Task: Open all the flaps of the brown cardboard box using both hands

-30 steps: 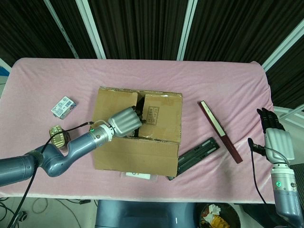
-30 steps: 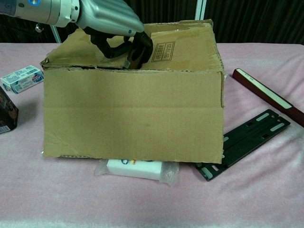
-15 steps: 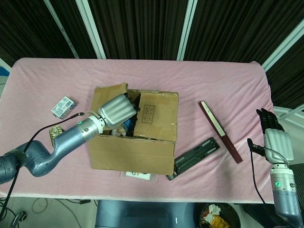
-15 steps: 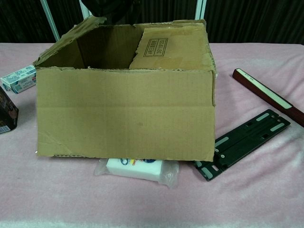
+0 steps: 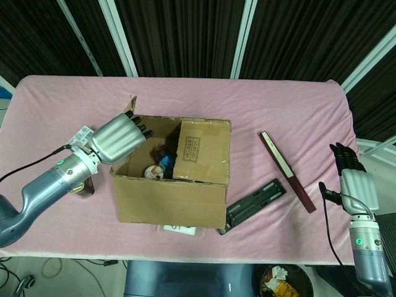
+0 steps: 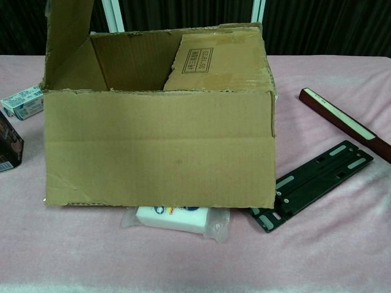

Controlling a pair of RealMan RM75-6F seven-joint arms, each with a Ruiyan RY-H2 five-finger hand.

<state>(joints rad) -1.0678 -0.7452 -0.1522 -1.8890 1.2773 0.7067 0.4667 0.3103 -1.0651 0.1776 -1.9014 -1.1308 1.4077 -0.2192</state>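
The brown cardboard box stands mid-table, seen front-on in the chest view as the box. Its left flap stands upright. My left hand rests over that flap's top edge from outside, with its fingertips spread and reaching over the opening; the chest view does not show this hand. The right flap, printed with a label, still lies folded inward, also visible as the right flap. Small items lie inside. My right hand hangs beyond the table's right edge, fingers straight, empty.
A white-and-blue carton and a dark can sit left of the box. A white packet lies under its front edge. A black rail and a long maroon case lie to the right.
My left hand came out of the box and swung left, raising the left flap from folded-in to upright. The box slid slightly left. The right hand barely moved.
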